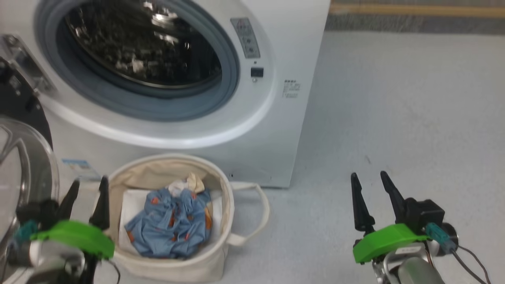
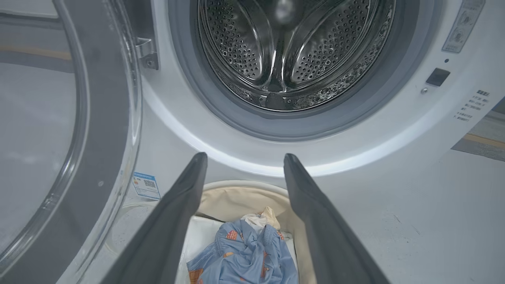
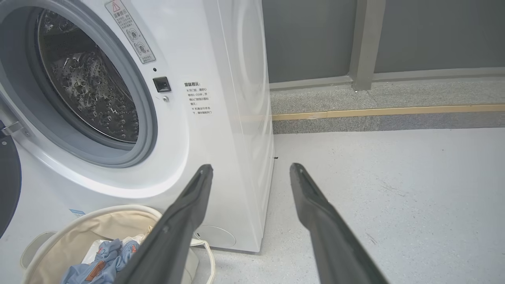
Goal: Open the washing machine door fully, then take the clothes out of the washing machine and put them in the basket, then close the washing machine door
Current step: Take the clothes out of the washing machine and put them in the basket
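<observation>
The white washing machine (image 1: 276,118) stands with its door (image 1: 19,157) swung open at the left; its steel drum (image 2: 292,51) holds nothing that I can see. The clothes (image 1: 173,221), blue fabric with orange motifs and a cream piece, lie inside the cream basket (image 1: 221,252) on the floor in front of the machine. My left gripper (image 1: 90,183) hovers open beside the basket's left rim, with the door's glass close on its left. My right gripper (image 1: 369,176) stands open over the bare floor to the right of the machine. In the left wrist view the clothes (image 2: 244,256) show between the open fingers (image 2: 173,221).
The door (image 2: 98,118) takes up the left side near my left arm. Grey floor (image 1: 394,118) spreads to the right of the machine. A raised kerb with a yellow strip (image 3: 394,111) and a grey wall run behind.
</observation>
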{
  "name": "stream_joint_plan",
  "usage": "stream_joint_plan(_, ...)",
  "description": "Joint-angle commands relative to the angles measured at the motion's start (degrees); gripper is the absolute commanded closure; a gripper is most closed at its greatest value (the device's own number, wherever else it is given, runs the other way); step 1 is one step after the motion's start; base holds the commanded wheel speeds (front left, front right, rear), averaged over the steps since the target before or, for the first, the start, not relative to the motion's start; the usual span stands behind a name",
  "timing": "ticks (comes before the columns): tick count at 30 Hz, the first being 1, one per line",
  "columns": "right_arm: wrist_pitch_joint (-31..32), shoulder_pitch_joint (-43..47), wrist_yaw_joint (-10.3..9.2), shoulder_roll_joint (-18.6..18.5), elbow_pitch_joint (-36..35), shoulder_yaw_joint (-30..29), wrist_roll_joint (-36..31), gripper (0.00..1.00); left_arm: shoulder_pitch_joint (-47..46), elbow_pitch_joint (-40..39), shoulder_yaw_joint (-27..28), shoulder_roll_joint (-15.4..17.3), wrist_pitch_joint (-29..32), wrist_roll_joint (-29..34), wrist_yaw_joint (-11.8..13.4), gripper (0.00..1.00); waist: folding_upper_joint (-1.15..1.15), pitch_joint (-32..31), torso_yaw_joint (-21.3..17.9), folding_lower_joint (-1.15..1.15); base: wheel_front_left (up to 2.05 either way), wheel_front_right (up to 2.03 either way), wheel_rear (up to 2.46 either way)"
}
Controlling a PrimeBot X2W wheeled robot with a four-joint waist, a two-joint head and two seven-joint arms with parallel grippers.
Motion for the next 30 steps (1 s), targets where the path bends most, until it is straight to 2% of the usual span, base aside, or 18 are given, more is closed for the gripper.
stream_joint_plan(1,-0.29,-0.21,0.03,-0.03,-1.43,1.22,0.56,0.00,1.02,-3.78,3.59,2.63,-0.69,0.16,0.58,0.00,0.00,-2.79,-0.59,0.00,0.00,0.00,0.00)
stream_joint_plan(5,-0.29,0.82,0.03,-0.21,-0.94,1.77,1.01,0.00,6.33,-9.34,5.53,3.12,-0.69,1.70,3.25,0.00,0.00,-5.09,-1.19,0.00,0.00,0.00,0.00)
stream_joint_plan(13,-0.29,1.07,0.03,-0.28,-1.09,2.58,1.54,0.00,15.61,-19.03,7.74,4.28,-0.36,1.30,6.62,0.00,0.00,-6.71,-2.53,0.00,0.00,0.00,0.00)
stream_joint_plan(20,-0.29,1.17,0.03,-0.28,-1.12,2.75,1.63,0.00,20.04,-24.48,8.43,5.08,0.16,0.37,7.20,0.00,0.00,-7.41,-3.20,0.00,0.00,0.00,0.00)
stream_joint_plan(30,-0.29,0.74,0.03,-0.19,-1.20,3.14,1.92,0.00,22.47,-27.14,8.95,6.14,1.01,-0.40,7.70,0.00,0.00,-6.88,-2.70,0.00,0.00,0.00,0.00)
